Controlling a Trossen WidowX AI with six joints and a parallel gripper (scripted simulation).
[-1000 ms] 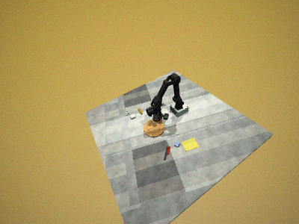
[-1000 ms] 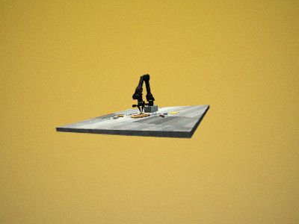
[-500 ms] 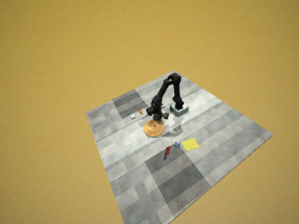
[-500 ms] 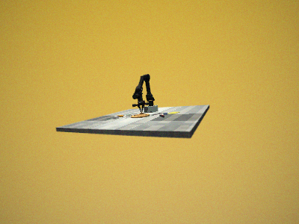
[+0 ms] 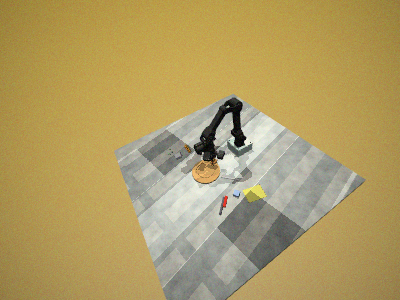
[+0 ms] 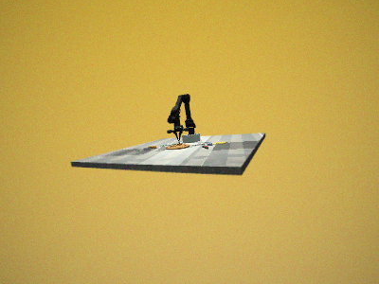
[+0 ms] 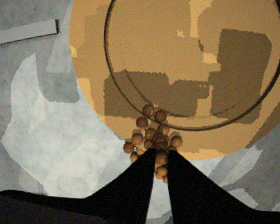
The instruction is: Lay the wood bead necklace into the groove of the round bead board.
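The round wooden bead board (image 5: 198, 178) (image 6: 175, 147) (image 7: 90, 40) lies flat, with a dark circular groove line on its top in the wrist view. My gripper (image 6: 179, 143) (image 7: 161, 155) is shut on part of the wood bead necklace, at the board's edge nearest the arm's base. The necklace (image 7: 142, 122) is a tight bunch of brown beads around and ahead of the fingertips. In the wrist view some beads overlap the board's rim and others reach back between the fingers. Whether the bunch touches the board cannot be told. In the top and exterior views the beads are too small to make out clearly.
In the top view, a yellow square (image 5: 254, 193), a small blue piece (image 5: 236, 194) and a red and grey tool (image 5: 223, 204) lie in front of the arm. An orange piece (image 5: 187, 149) and a grey piece (image 5: 178, 155) lie left. A grey bar (image 7: 30, 34) shows in the wrist view.
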